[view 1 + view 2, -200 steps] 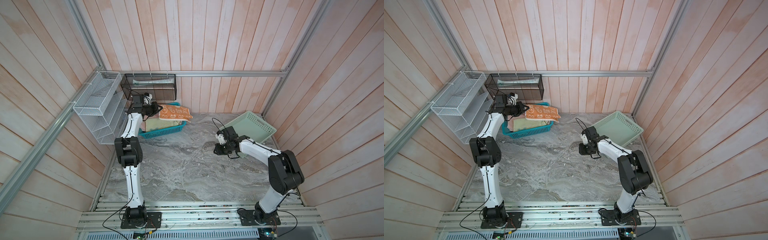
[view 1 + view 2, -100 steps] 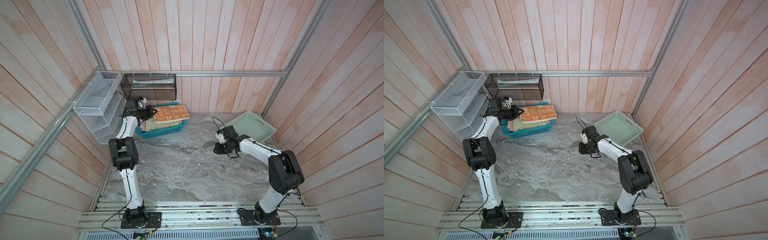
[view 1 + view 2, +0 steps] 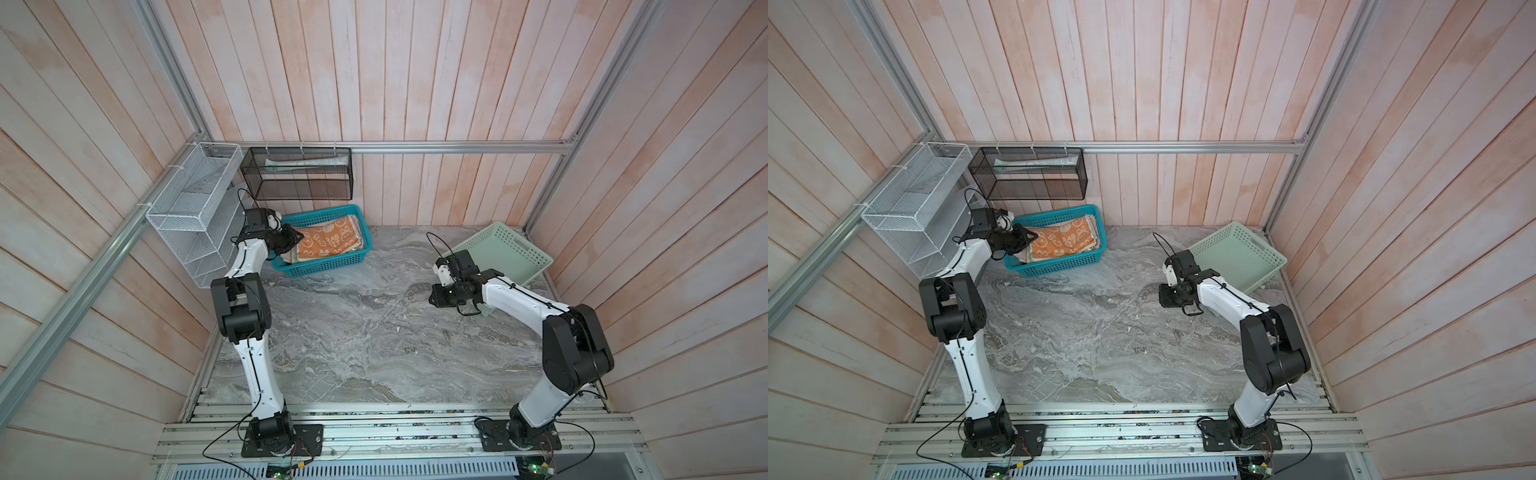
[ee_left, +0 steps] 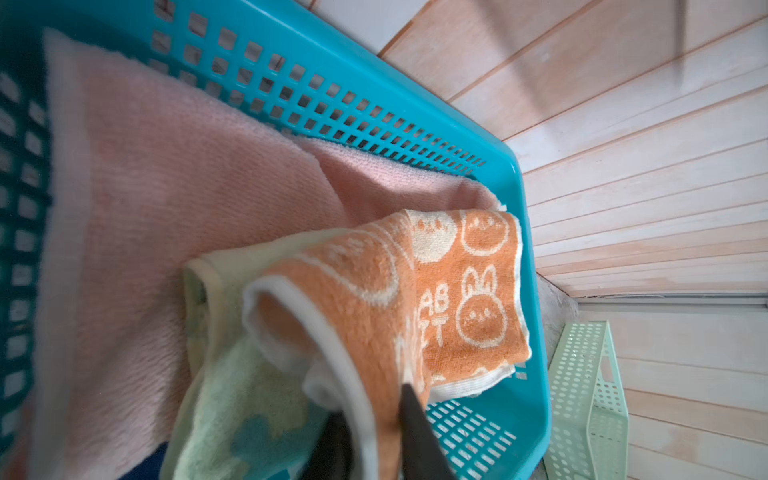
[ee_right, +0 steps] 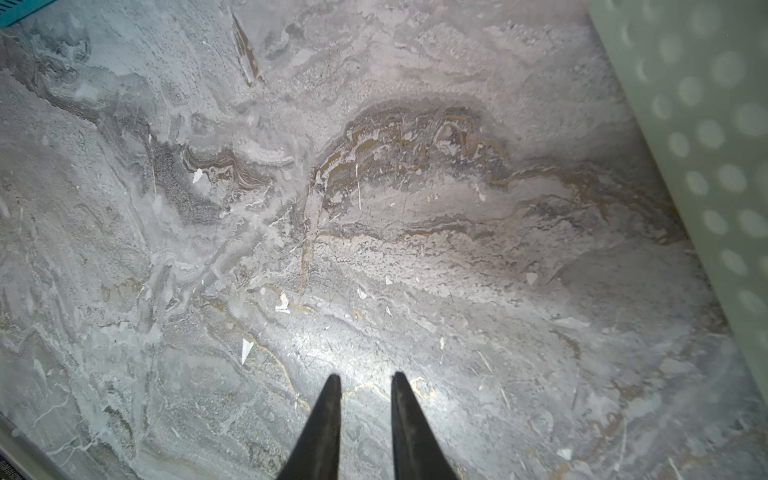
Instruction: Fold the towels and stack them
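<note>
Four towels [image 3: 328, 243] in teal basket [image 3: 320, 266], orange towel [image 4: 457, 299] topmost, left hand [image 4: 370, 405] parted astride its edge, right hand [image 5: 365, 376] slightly apart

In both top views the left arm [image 3: 266, 376] and right arm [image 3: 515, 300] share one build: glossy white tubular links set between bulky black joint housings, each ending in a flat black base plate [image 3: 282, 441] at the bottom of the frame. Thin black cables [image 3: 254, 370] run along the white links and loop free near wrists and bases. In the right wrist view, the right gripper [image 5: 365, 378] shows two matte black fingers [image 5: 328, 419] tapering to points.
</note>
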Controlling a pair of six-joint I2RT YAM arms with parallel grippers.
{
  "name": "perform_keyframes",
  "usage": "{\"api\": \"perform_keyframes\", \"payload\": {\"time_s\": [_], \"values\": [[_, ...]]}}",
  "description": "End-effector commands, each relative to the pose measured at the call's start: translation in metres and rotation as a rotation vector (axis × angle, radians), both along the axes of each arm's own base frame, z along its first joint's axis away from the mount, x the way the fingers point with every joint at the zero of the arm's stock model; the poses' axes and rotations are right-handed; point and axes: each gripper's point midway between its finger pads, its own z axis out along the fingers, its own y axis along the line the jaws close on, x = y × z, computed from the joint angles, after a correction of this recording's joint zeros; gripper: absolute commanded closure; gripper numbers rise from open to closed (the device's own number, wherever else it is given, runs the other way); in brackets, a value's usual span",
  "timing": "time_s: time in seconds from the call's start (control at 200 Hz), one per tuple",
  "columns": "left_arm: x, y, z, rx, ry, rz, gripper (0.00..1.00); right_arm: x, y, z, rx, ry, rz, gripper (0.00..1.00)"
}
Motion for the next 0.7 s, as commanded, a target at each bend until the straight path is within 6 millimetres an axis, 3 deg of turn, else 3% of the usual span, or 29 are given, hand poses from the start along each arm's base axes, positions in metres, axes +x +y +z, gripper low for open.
{"api": "perform_keyframes", "payload": {"time_s": [0.0,0.065,0.085,0.1,0.27,0.485,0.625,0.695], "values": [[-0.006,0.005,0.029,0.06,-0.05,0.013,0.42,0.002,-0.009,0.018,-0.036,-0.057,-0.015,0.73],[-0.009,0.004,0.035,0.067,-0.065,0.008,0.24,0.005,-0.015,0.026,-0.058,-0.093,-0.025,0.71],[-0.01,0.003,0.037,0.067,-0.069,0.005,0.04,0.006,-0.017,0.029,-0.065,-0.104,-0.028,0.7],[-0.011,0.002,0.038,0.067,-0.071,0.002,0.01,0.006,-0.018,0.031,-0.071,-0.113,-0.031,0.69],[-0.023,-0.015,0.05,0.054,-0.093,-0.049,0.0,0.013,-0.045,0.064,-0.151,-0.241,-0.098,0.62],[-0.06,-0.051,0.059,0.066,-0.106,-0.139,0.0,0.013,-0.101,0.126,-0.236,-0.498,-0.285,0.49],[-0.093,-0.076,0.063,0.074,-0.121,-0.198,0.0,-0.007,-0.142,0.152,-0.256,-0.676,-0.427,0.25],[-0.111,-0.09,0.065,0.103,-0.143,-0.224,0.0,-0.022,-0.168,0.152,-0.29,-0.752,-0.517,0.04]]}}
